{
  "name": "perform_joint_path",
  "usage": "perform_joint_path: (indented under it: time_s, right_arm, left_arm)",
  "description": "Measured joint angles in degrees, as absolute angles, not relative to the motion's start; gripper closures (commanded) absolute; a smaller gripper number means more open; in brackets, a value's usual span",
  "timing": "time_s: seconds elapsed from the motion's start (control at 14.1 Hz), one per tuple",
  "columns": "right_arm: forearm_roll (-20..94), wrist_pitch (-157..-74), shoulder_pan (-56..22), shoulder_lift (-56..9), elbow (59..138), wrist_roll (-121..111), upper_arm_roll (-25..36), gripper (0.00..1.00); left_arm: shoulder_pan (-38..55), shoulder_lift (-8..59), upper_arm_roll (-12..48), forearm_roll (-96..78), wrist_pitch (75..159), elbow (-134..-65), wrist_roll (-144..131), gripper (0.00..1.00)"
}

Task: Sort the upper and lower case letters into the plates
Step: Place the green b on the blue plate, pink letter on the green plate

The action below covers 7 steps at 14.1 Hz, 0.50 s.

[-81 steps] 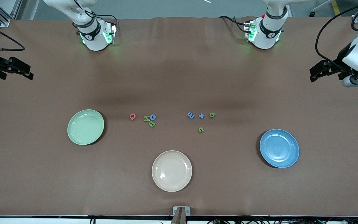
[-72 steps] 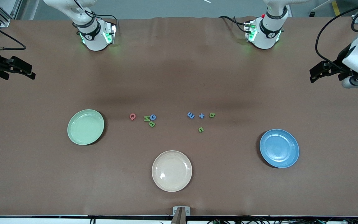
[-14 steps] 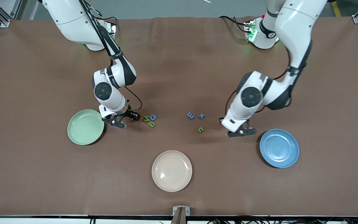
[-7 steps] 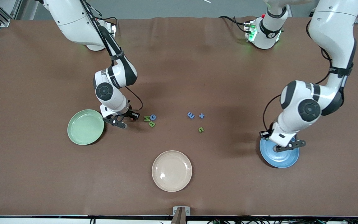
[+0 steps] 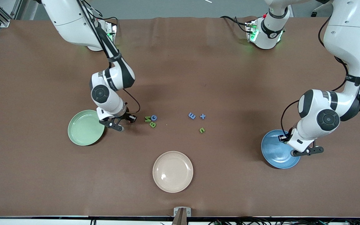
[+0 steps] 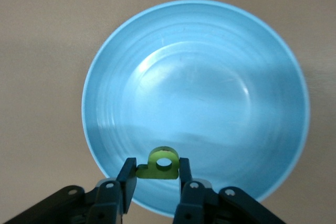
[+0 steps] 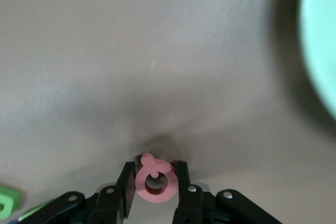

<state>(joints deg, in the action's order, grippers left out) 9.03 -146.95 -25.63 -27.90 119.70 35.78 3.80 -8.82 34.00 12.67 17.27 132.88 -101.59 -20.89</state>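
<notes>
Apparently left pincer (image 6: 155, 178) pinching green letter (image 6: 159, 163), over blue plate (image 6: 226, 77)

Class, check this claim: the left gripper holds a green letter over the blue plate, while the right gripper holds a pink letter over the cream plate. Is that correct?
One part is wrong. The right gripper does hold the pink letter, but above bare table beside the mint green plate, not over the cream plate; the front view shows this. The left gripper holds the green letter over the blue plate, as stated.

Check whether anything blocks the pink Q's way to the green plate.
Nothing visible does. The right end effector holds the pink Q just above the table, right beside the green plate, with only bare tabletop between them. The other letters lie toward the table's middle.
</notes>
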Motion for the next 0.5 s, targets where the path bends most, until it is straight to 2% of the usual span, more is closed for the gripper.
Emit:
perform_joint_path:
  time_s: [0.28, 0.5]
  right_arm:
    - [9.03, -138.90, -14.85, -24.32, 118.43, 18.65, 4.25, 0.98]
    - [9.03, -137.01, -7.93, -23.13, 118.38, 7.37, 4.31, 0.98]
  left_arm:
    - [-9.15, 34.65, 12.90, 17.87, 133.06, -100.53, -20.89, 0.00]
    - [-9.02, 34.05, 15.66, 17.87, 132.21, -99.77, -20.89, 0.00]
